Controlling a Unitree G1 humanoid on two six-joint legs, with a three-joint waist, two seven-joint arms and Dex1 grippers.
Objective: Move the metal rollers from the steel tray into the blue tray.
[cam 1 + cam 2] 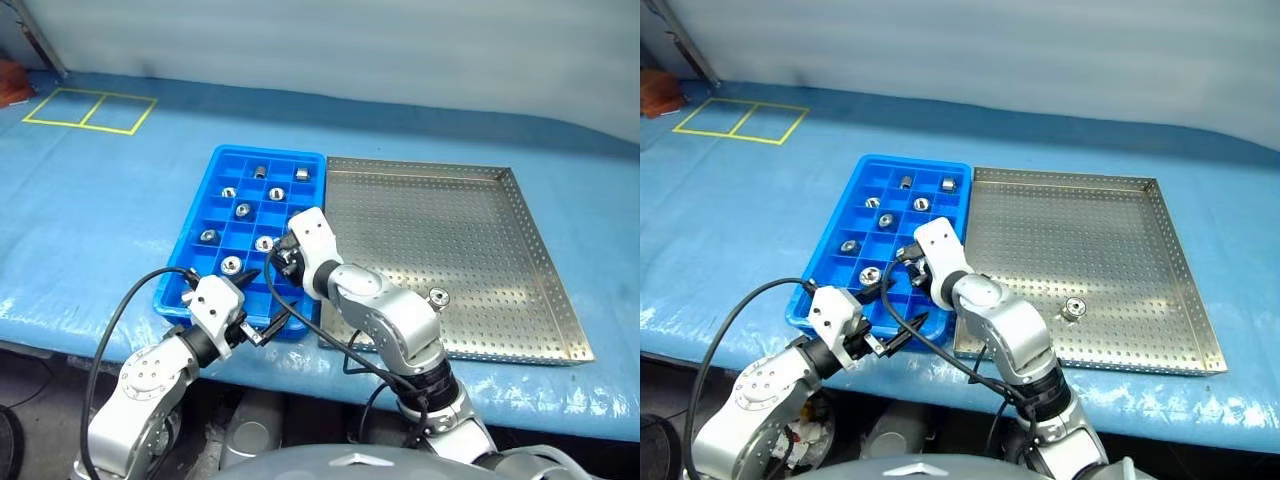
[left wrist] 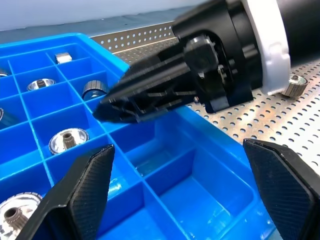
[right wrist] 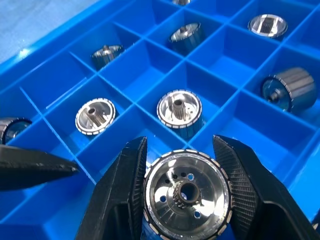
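The right gripper (image 3: 186,197) pinches a roller (image 3: 187,194) over the blue tray (image 1: 222,165), near its edge by the steel tray (image 1: 520,215). The left gripper (image 2: 185,192), spread wide, hangs close alongside; they could bump, or the roller land on a divider and tip out. One more roller (image 1: 438,296) waits on the steel tray.

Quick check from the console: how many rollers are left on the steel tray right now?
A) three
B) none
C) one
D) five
C: a single metal roller lies on the steel tray, near its front edge; another is clamped in the right tool over the blue tray.
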